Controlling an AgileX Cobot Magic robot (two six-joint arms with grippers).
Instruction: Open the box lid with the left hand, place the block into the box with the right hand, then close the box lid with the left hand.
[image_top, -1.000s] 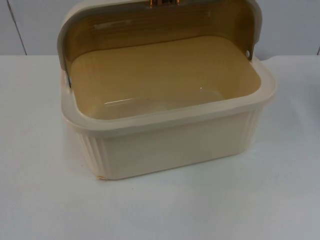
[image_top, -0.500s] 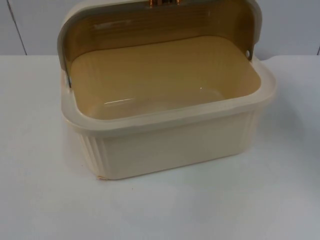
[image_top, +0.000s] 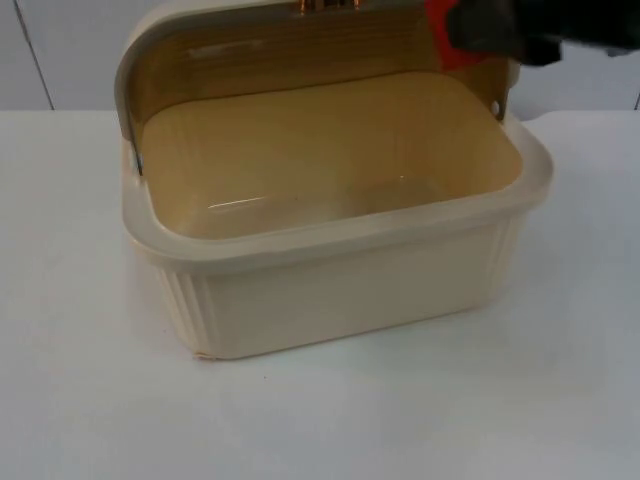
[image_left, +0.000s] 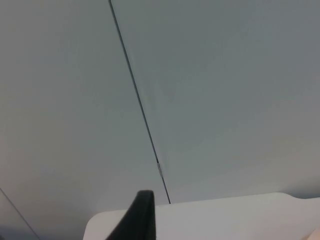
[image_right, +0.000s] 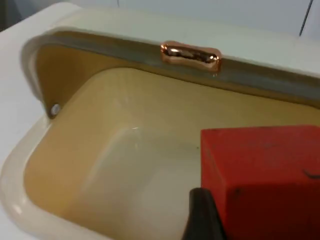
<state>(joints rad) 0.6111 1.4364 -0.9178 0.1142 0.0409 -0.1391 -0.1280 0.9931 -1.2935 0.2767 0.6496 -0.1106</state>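
Top view is showing my right gripper, blurred and cut off at the upper right, pinching the red block above the open box, its lid raised; left gripper's state I cannot tell.

In the top view the right gripper is showing as a dark blur and is covering most of the red block. The picture's upper edge is cutting off the lid and its copper handle. The block is running off the right wrist view's edge.
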